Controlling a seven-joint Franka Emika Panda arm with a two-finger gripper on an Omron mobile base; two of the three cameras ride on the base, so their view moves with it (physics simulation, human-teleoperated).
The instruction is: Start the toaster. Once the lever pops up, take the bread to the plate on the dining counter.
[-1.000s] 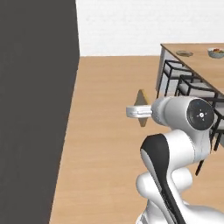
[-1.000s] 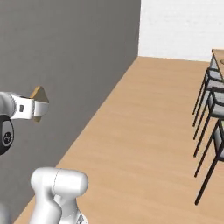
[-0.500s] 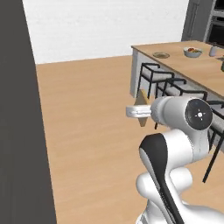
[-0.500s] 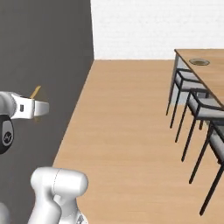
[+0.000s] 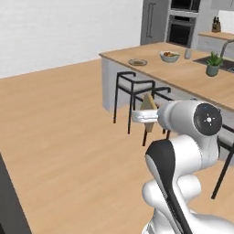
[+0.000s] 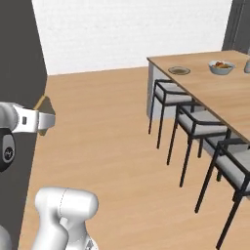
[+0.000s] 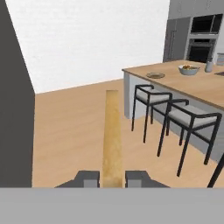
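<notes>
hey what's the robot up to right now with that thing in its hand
The gripper is shut on the bread, a thin toast slice held edge-on out in front of the arm. The robot is on the open wood floor, facing the dining counter, where the plate sits near the corner beside a white fruit bowl. The bread hasn't reached the plate yet.

One bread slice (image 7: 112,131). One plate (image 5: 137,62) and one white fruit bowl (image 5: 169,56) on the desk (image 5: 192,75), at its far end. One potted plant (image 5: 212,64) farther right on it. Three dark-framed chairs (image 6: 195,128) stand in a row along the desk's near side. One wall oven (image 7: 201,41) far right.
</notes>
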